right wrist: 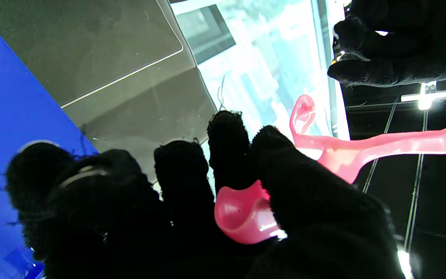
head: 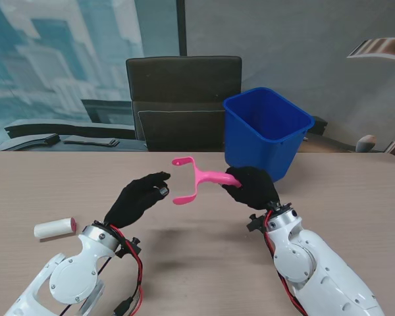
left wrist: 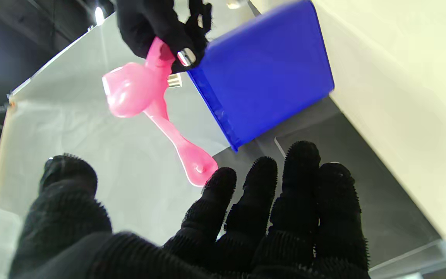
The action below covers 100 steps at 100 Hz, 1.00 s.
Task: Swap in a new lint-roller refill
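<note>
The right hand (head: pixel 252 187) is wrapped tight around the stem of the pink handle (head: pixel 196 178) and holds it up in the air over the bench (head: pixel 204 257). The handle's forked end is bare, with no roll on it, and it points toward the left hand (head: pixel 139 199). The left hand holds nothing. Its fingers (left wrist: pixel 261 182) are spread a little and are near the fork but not touching it.

The white roll (head: pixel 54 227) lies on its side on the bench, far out on my left, well apart from both hands. One end of it looks pink. A blue bin (head: pixel 266 130) stands just behind the right hand.

I think the old roll is already off, so the next job is to get set to fit the new one. To do it well, the left hand should go over to the pink handle's fork and take hold of it. A round roll can slip or roll away, so when it is fetched later, the fingers should come down on both sides at once. The right hand should keep the handle steady and level, with the fork facing left. Then the roll can be lined up straight between the two prongs and pushed in until it sits snug
</note>
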{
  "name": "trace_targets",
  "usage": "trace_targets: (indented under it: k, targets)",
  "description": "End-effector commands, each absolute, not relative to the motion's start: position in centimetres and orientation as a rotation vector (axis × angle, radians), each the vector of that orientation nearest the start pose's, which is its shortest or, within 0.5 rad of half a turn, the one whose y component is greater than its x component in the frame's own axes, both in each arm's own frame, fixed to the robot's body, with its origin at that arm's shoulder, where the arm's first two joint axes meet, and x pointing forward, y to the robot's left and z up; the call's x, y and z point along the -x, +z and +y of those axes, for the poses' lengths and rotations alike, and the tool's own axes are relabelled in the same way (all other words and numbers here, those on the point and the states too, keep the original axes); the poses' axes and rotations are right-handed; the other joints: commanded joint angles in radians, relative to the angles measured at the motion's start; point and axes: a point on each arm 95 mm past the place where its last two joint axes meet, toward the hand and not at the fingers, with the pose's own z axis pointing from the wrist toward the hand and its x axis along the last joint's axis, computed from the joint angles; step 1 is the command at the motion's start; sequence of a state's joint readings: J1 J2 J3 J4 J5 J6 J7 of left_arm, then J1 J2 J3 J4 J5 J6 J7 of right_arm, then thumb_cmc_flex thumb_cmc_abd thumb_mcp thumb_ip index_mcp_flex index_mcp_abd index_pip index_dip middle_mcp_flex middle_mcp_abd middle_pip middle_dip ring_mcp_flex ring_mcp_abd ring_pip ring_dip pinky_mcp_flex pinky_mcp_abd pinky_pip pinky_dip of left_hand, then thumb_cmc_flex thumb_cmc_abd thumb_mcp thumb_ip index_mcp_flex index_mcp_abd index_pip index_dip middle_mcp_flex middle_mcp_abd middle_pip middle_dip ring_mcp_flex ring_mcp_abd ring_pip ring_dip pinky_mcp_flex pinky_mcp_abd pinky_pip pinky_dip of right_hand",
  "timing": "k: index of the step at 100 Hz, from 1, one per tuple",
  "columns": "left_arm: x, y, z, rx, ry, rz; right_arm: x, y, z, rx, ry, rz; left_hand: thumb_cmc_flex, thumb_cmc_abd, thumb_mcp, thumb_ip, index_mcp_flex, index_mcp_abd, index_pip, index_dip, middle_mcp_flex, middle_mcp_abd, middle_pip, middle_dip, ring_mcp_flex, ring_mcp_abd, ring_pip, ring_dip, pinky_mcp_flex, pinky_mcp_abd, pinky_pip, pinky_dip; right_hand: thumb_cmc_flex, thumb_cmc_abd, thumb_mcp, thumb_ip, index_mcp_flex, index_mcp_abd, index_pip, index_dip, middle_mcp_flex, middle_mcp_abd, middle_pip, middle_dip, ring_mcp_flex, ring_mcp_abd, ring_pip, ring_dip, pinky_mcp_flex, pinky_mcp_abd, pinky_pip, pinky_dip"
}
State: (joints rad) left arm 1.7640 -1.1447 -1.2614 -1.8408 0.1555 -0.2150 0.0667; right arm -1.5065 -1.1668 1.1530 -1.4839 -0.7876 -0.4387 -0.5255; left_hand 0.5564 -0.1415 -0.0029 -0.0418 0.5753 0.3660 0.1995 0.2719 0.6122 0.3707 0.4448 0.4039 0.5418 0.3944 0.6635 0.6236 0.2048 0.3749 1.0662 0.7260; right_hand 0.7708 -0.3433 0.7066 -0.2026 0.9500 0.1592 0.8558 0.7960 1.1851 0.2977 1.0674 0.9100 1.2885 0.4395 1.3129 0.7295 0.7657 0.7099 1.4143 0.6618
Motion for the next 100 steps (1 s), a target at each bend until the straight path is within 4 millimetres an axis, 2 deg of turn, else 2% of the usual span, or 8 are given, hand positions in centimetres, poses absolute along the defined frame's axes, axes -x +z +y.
trace_targets:
  k: [1, 23, 63, 80, 88, 100]
  targets:
    - [-33.8, -28.0, -4.4, 1.828, -2.37, 0.934, -39.8, -29.3, 3.5, -0.967, 2.24, 1.061, -0.056, 0.06, -0.021, 0.02, 0.039, 0.007, 0.026, 0.018, 0.031, 0.014, 0.013, 0.007, 0.03, 0.028, 0.031, 0.011, 0.009, 0.008, 0.038, 0.027, 0.037, 0.086, 0.029, 0.024, 0.023, -0.039, 0.014, 0.011, 0.013, -0.021, 0.026, 0.007, 0.032, -0.493, 0.037, 0.009, 0.004, -0.47, 0.029, 0.0]
    - [-33.5, -28.1, -5.5, 2.049, -2.372, 0.981, -40.1, -29.8, 4.0, -0.943, 2.246, 1.101, -0.05, 0.046, -0.02, 0.021, 0.067, 0.003, 0.022, 0.021, 0.053, 0.015, 0.004, 0.003, 0.036, 0.035, 0.03, 0.004, 0.011, 0.017, 0.042, 0.022, 0.036, 0.085, 0.027, 0.023, 0.019, -0.047, 0.014, 0.012, 0.013, -0.024, 0.027, 0.007, 0.032, -0.495, 0.034, 0.009, 0.003, -0.473, 0.028, -0.001]
    - [-34.5, -28.7, -7.4, 2.218, -2.335, 1.058, -40.2, -30.6, 5.9, -0.946, 2.3, 1.15, -0.006, 0.013, -0.009, 0.027, 0.088, -0.006, 0.029, 0.035, 0.077, 0.008, 0.013, 0.009, 0.051, 0.029, 0.04, 0.001, 0.022, 0.018, 0.054, 0.016, 0.034, 0.085, 0.026, 0.023, 0.018, -0.05, 0.015, 0.012, 0.012, -0.027, 0.028, 0.005, 0.032, -0.496, 0.032, 0.008, 0.001, -0.478, 0.027, -0.002]
    - [-34.6, -28.8, -7.6, 2.249, -2.327, 1.081, -40.2, -30.9, 6.5, -0.961, 2.32, 1.161, 0.086, -0.03, 0.019, 0.047, 0.117, -0.033, 0.059, 0.053, 0.111, -0.01, 0.033, 0.017, 0.064, 0.019, 0.047, 0.001, 0.03, 0.019, 0.06, 0.014, 0.033, 0.084, 0.025, 0.022, 0.018, -0.052, 0.015, 0.012, 0.012, -0.028, 0.028, 0.005, 0.032, -0.496, 0.03, 0.008, 0.001, -0.479, 0.027, -0.002]
    - [-34.6, -28.9, -7.7, 2.255, -2.326, 1.091, -40.2, -30.9, 6.6, -0.966, 2.324, 1.163, 0.136, -0.041, 0.034, 0.076, 0.137, -0.06, 0.125, 0.092, 0.153, -0.031, 0.057, 0.028, 0.082, 0.007, 0.058, -0.001, 0.042, 0.018, 0.069, 0.008, 0.033, 0.084, 0.025, 0.022, 0.018, -0.052, 0.016, 0.011, 0.012, -0.028, 0.028, 0.004, 0.032, -0.496, 0.029, 0.007, -0.001, -0.479, 0.026, -0.002]
    - [-34.4, -29.0, -7.8, 2.255, -2.326, 1.069, -40.2, -30.9, 6.7, -0.972, 2.328, 1.166, 0.267, -0.042, 0.111, 0.106, 0.171, -0.106, 0.259, 0.141, 0.234, -0.069, 0.105, 0.042, 0.138, -0.015, 0.097, -0.001, 0.074, 0.012, 0.103, 0.004, 0.033, 0.084, 0.025, 0.022, 0.017, -0.052, 0.015, 0.01, 0.01, -0.029, 0.026, 0.003, 0.031, -0.496, 0.025, 0.006, -0.003, -0.48, 0.024, -0.003]
